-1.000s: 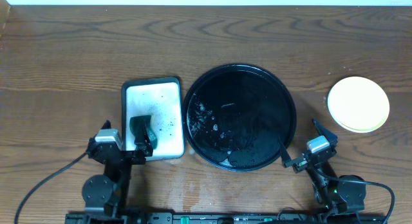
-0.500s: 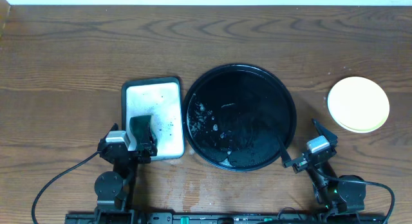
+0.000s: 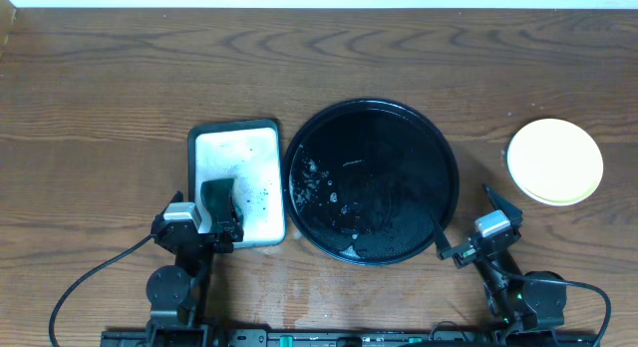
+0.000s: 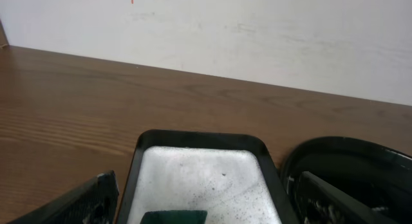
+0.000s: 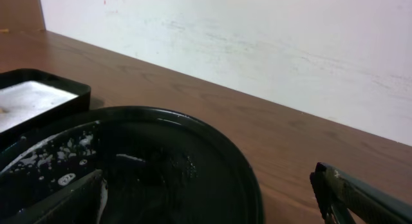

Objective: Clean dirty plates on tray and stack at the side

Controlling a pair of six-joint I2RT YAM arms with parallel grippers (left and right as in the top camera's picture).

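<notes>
The round black tray (image 3: pixel 371 102) holds no plates, only wet suds; it also shows in the left wrist view (image 4: pixel 360 161) and the right wrist view (image 5: pixel 193 153). The plates (image 3: pixel 555 160) sit stacked on the table at the far right, with the pale yellow one on top. The mint-blue ones are hidden under it. My left gripper (image 3: pixel 206 219) (image 4: pixel 206 208) is open over the near end of the small tray, astride a green sponge (image 3: pixel 217 193) (image 4: pixel 174 217). My right gripper (image 3: pixel 467 220) (image 5: pixel 206 205) is open and empty at the black tray's front right rim.
A small rectangular dark-rimmed tray (image 3: pixel 249 148) (image 4: pixel 206 169) (image 5: pixel 32 98) with a whitish soapy inside stands just left of the black tray and holds the sponge. Bare wooden table lies all around, with a white wall at the back.
My left arm has moved down a little, and the sponge stays in the small tray. The right arm, black tray and plates have not moved.
</notes>
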